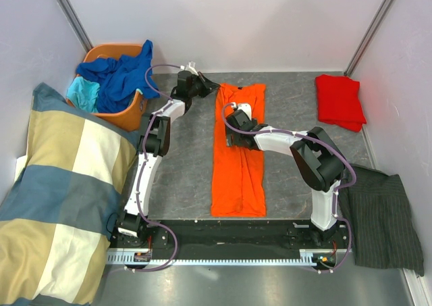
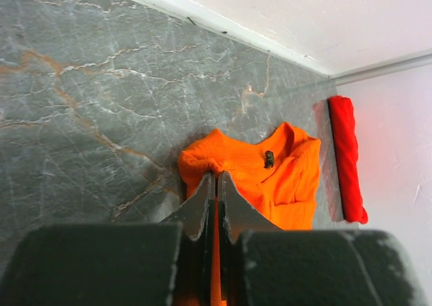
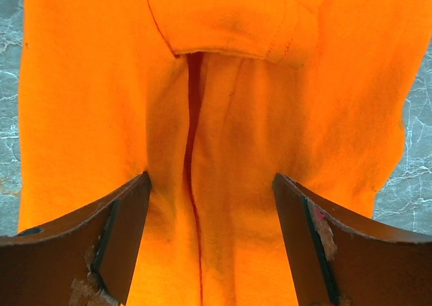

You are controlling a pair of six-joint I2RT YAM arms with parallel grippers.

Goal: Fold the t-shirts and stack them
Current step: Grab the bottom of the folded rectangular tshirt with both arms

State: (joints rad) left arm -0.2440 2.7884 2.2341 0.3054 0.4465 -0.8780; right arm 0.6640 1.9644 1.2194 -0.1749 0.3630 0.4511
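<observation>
The bright orange t-shirt [image 1: 239, 171] lies lengthwise on the grey table, folded into a long narrow strip. My left gripper [image 1: 209, 86] is shut on the shirt's far left corner; in the left wrist view the jaws [image 2: 216, 179] pinch the orange cloth [image 2: 287, 177]. My right gripper [image 1: 236, 138] is open and presses down on the middle of the shirt; its wrist view shows the gripper [image 3: 210, 184] straddling a crease in the orange cloth [image 3: 236, 83]. A folded red t-shirt [image 1: 341, 100] lies at the far right and also shows in the left wrist view [image 2: 347, 157].
An orange basket [image 1: 131, 113] at the far left holds royal blue [image 1: 121, 76] and turquoise [image 1: 84, 93] shirts. A big checked blanket [image 1: 61, 191] covers the left side. A dark pinstriped cloth [image 1: 381, 218] lies at the near right. White walls close in the table.
</observation>
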